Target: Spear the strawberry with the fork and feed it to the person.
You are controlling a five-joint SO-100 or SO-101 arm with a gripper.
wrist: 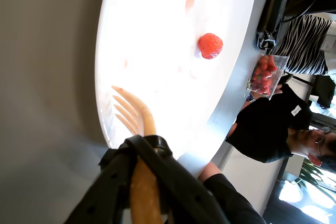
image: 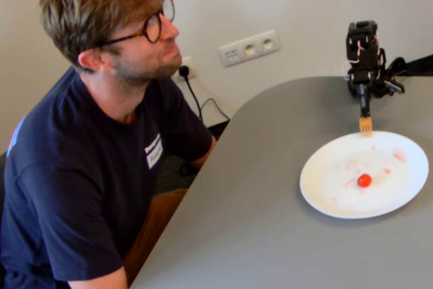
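Note:
A small red strawberry [image: 364,180] lies on a white plate [image: 325,191] on the grey table; it also shows in the wrist view [wrist: 210,45] on the plate [wrist: 152,51]. My gripper [image: 365,94] is shut on a pale wooden fork [image: 365,125] whose tines hang just above the plate's far rim, well short of the strawberry. In the wrist view the gripper [wrist: 144,163] clamps the fork [wrist: 137,116], tines over the plate's edge. A man with glasses [image: 128,32] sits at the table's left side, mouth closed.
Red juice smears mark the plate [image: 399,156]. A wall socket [image: 249,48] and a cable [image: 199,103] are behind the table. In the wrist view a clear box of strawberries [wrist: 266,74] sits near the table edge, with a second person [wrist: 278,124] beyond.

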